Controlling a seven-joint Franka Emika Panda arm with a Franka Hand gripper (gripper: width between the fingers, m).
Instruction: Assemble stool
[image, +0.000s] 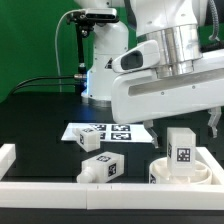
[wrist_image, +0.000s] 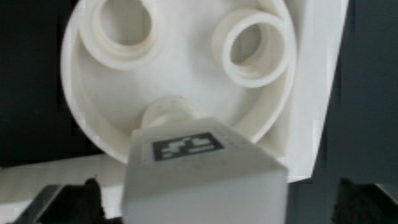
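Black table: your gripper gapes empty astride the white plastic block leg standing on the round white disc seat; another leg lies loose nearby.

The seat is smooth white plastic with a soft sheen. The leg looks like the same moulded plastic, and its tag is a matt black-and-white print. The bench is matt black. The marker board looks like flat, matt card. The arm housing is glossy white plastic below a brushed metal collar.
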